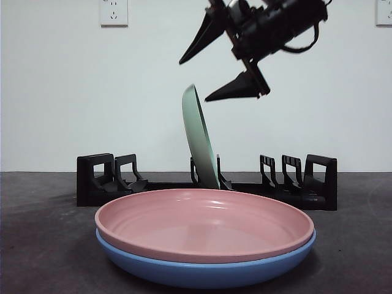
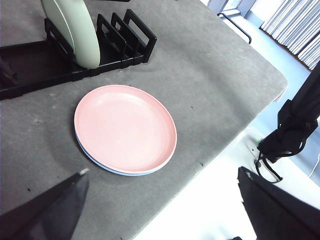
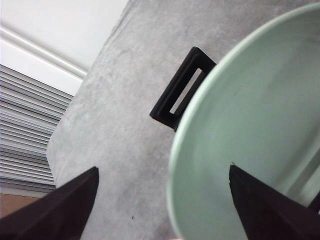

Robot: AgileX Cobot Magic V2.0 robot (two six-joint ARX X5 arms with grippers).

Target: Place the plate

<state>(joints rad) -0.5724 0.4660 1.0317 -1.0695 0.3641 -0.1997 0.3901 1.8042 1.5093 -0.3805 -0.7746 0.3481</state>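
Right gripper [image 1: 211,78] hangs above the table with its two black jaws spread wide, holding nothing, its lower jaw tip just beside the top rim of the green plate [image 1: 199,138] but apart from it as far as the front view lets me judge. That plate stands on edge in a middle slot of the black rack [image 1: 104,180], tilted rather than upright, its top rim leaning away from the jaws. In front of the rack, a pink plate [image 1: 205,223] lies nested in a blue plate [image 1: 205,272] on the grey table [image 1: 43,245]. My reading is that the green plate is not yet settled and the arm is about to grip its top rim (the stack looks untouched). The risk from here is a jaw tip clipping that top rim as the arm moves in: the plate is tall and leaning in a shallow slot, so a nudge could tip it further or lever it out onto the stack below. The right wrist view fills with the green plate's concave face [image 3: 260,125] between the open jaws and one end loop of the rack, but tells nothing of the seating in the slot; the front view shows that. The left wrist view alone shows the stack from above, the table's edge, and the left gripper [image 2: 165,200] waiting wide open and empty well apart from the plates.
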